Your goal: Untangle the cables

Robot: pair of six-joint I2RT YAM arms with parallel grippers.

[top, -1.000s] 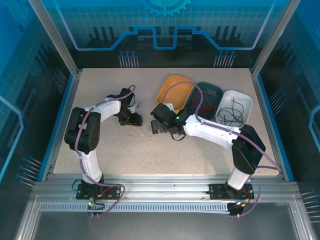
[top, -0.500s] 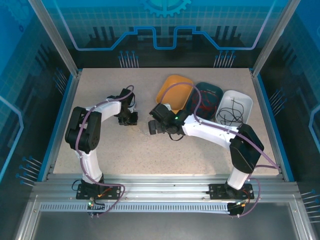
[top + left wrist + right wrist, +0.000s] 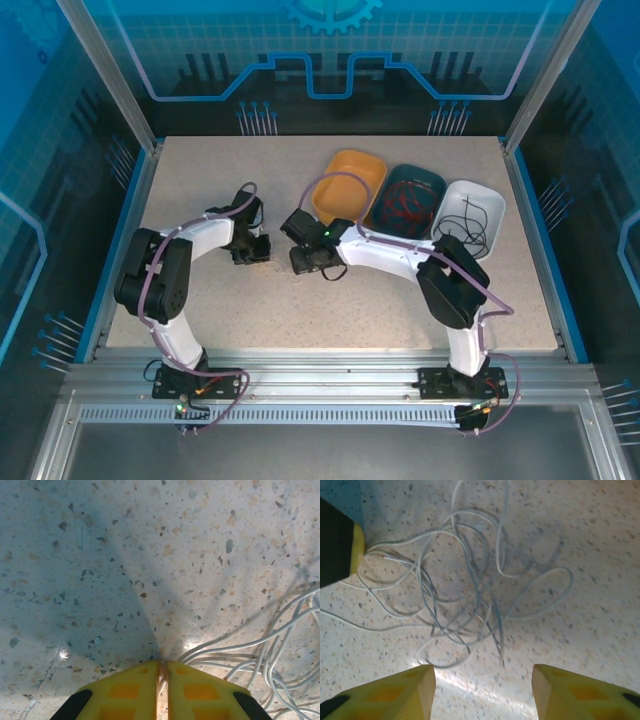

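Note:
A loose tangle of thin white cables (image 3: 470,580) lies flat on the speckled table between my two grippers. My left gripper (image 3: 163,662) is shut on a strand at the tangle's left edge, and the other white cables (image 3: 240,650) fan out to its right. In the top view the left gripper (image 3: 252,250) sits just left of the right gripper (image 3: 300,262). My right gripper (image 3: 481,672) is open, its yellow fingers (image 3: 420,690) wide apart just short of the tangle, with nothing between them. The left gripper's finger (image 3: 340,545) shows at that view's upper left.
Three trays stand at the back right: an orange tray (image 3: 350,180), a teal tray (image 3: 432,182) holding red cables (image 3: 405,205), and a white tray (image 3: 490,200) holding black cables (image 3: 465,222). Metal frame posts and blue walls ring the table.
The right gripper has shifted a little left, and both grippers a little toward the near edge. The right arm now reaches further left across the table.

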